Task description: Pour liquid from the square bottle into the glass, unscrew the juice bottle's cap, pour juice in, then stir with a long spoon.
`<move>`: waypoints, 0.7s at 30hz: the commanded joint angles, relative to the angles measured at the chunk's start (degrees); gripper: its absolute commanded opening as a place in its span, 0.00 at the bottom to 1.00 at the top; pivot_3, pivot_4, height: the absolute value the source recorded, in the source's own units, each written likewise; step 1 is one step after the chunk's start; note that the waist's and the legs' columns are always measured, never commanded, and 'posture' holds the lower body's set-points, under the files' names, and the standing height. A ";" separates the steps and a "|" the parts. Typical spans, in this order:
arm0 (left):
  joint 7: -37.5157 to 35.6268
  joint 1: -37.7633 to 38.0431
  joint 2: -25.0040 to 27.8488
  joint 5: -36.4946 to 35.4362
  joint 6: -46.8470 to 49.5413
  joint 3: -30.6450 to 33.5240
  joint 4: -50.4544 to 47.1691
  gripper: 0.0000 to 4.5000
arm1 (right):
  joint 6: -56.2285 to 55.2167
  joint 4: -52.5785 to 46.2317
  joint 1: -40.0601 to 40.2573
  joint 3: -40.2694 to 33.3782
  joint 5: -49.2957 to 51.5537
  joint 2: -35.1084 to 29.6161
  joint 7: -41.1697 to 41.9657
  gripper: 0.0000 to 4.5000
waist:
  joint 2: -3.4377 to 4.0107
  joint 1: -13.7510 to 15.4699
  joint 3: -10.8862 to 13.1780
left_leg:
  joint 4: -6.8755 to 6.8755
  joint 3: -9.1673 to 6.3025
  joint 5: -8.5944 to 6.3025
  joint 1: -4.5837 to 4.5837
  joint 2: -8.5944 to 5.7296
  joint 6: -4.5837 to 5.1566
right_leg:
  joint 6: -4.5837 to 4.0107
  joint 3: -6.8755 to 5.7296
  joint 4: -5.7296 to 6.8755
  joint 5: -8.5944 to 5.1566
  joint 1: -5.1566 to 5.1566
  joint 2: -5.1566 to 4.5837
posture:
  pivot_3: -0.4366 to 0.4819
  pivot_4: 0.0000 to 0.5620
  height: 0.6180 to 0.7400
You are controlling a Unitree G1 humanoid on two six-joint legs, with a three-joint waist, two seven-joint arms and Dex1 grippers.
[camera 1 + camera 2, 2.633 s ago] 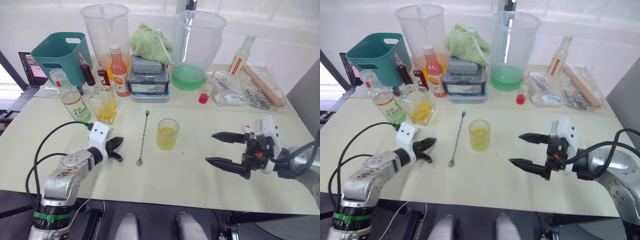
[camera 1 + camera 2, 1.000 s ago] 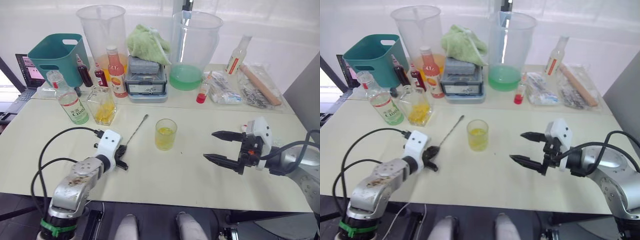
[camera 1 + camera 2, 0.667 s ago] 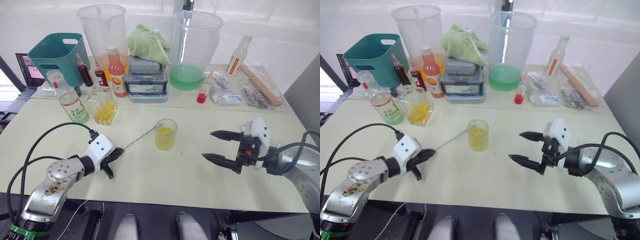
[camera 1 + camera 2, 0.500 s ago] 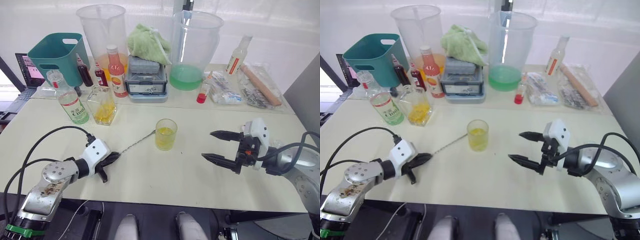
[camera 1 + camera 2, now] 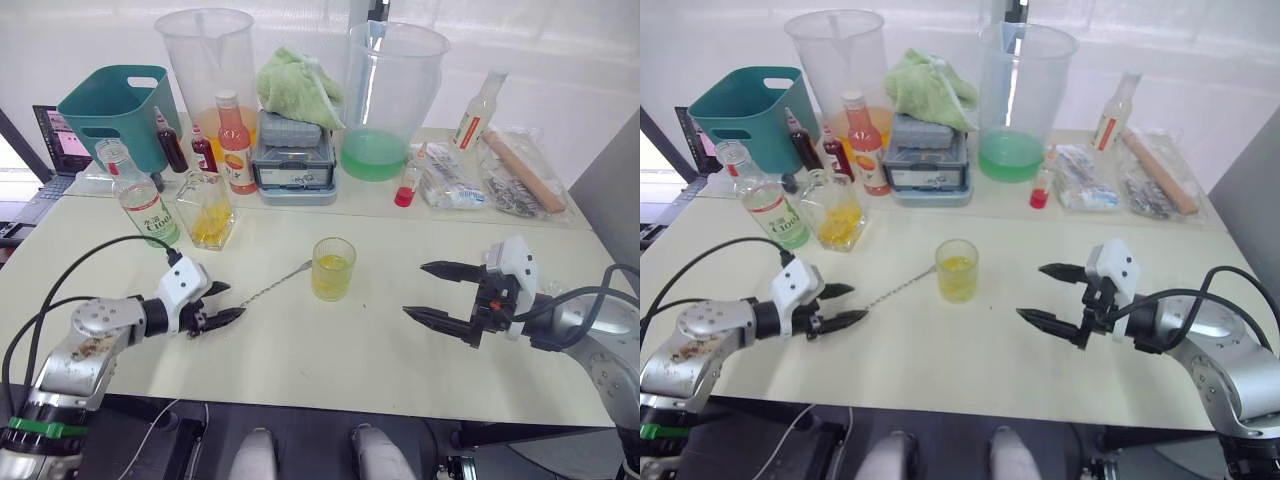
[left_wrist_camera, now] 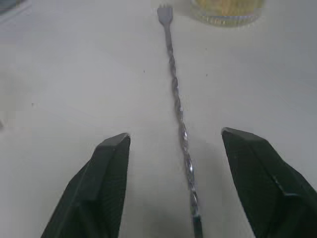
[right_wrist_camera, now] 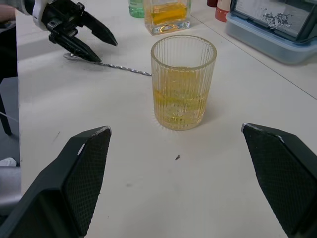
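The long spoon (image 5: 277, 285) lies flat on the table, its far end beside the glass (image 5: 332, 268), which holds yellow liquid. My left gripper (image 5: 225, 302) is open, one finger on either side of the spoon's near end (image 6: 184, 139), touching neither side of it. The square bottle (image 5: 207, 208) with yellow liquid and the green-labelled juice bottle (image 5: 140, 200) stand behind it to the left. The cap is out of view. My right gripper (image 5: 416, 290) hangs open and empty to the right of the glass (image 7: 183, 82).
Along the back stand two big clear jugs (image 5: 210, 60) (image 5: 395, 95), a teal bin (image 5: 115, 105), a red-capped pink-orange bottle (image 5: 236, 145), a grey-blue box (image 5: 292, 160) under a green cloth, small bottles and plastic bags (image 5: 470, 175).
My left gripper was shut on the spoon's near end and has drawn it leftward; now it has opened and the spoon lies loose on the table. The right gripper has not moved.
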 commanded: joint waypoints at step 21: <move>-2.50 -2.46 6.72 9.75 9.56 -12.31 -0.49 0.03 | -0.93 -2.89 0.94 -1.40 0.20 -0.23 -1.95 1.00 | 0.07 -0.17 -0.05 | -0.02 0.00 0.00 0.14 0.02 0.00 | -0.03 0.01 0.13 -0.03 0.06 0.03 | 0.48 0.27 0.83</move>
